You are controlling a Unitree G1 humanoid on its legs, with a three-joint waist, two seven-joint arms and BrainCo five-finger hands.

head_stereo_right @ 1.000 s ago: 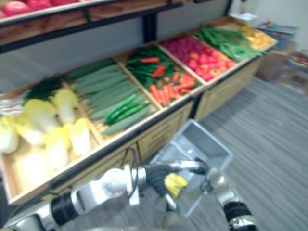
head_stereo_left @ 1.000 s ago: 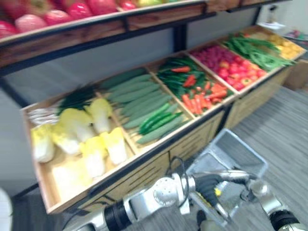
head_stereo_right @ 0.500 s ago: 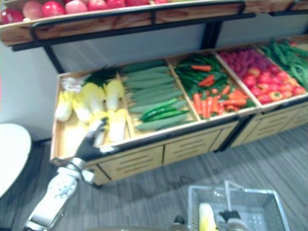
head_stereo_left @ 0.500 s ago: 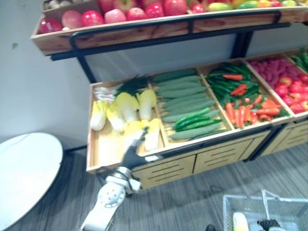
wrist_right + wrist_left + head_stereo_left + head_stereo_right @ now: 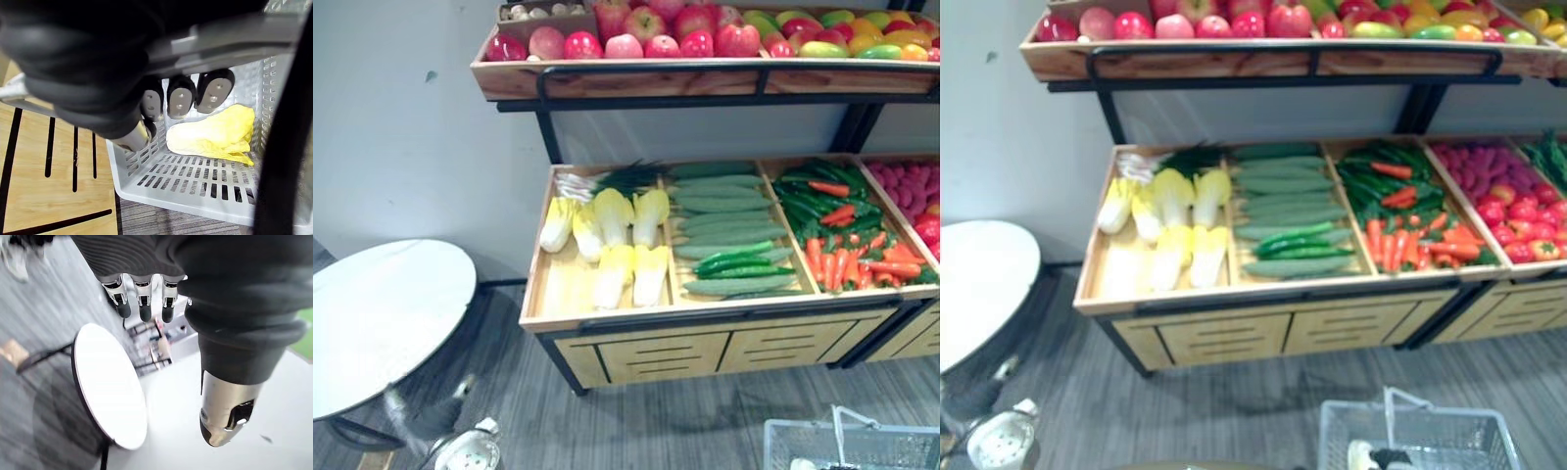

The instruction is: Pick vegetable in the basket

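Near right, one yellow cabbage (image 5: 215,134) lies in one grey basket (image 5: 195,188), its handle (image 5: 234,39) clasped by the curled right hand (image 5: 178,100); near left, the left hand (image 5: 143,298) hangs loose.

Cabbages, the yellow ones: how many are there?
7 cabbages: six in the leftmost crate, four behind, two in front; one in the basket. More could hide there.
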